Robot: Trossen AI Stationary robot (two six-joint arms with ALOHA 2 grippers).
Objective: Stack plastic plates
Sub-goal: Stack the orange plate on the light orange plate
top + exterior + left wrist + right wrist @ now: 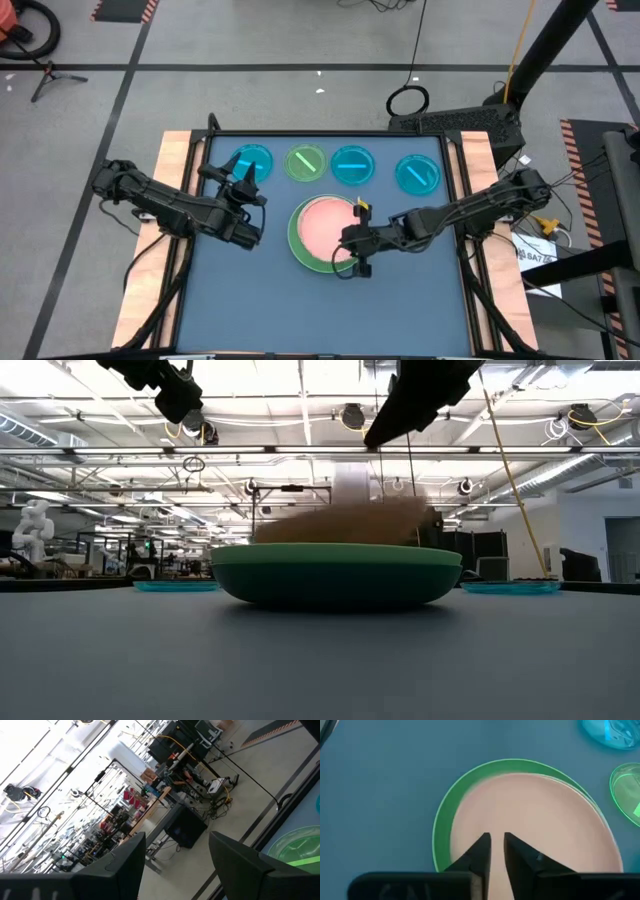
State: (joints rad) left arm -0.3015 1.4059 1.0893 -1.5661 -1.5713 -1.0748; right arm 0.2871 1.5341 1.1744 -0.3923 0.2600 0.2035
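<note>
Under the right gripper [497, 851], a round smooth pink plate [540, 820] in a green one [445, 815]

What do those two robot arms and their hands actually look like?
Both arms are black and jointed, built from chunky segments. The left hand ends in two pointed, wedge-shaped, dark fingers. The right hand has two wedge-shaped black fingers and a small yellow marking near its wrist.
</note>
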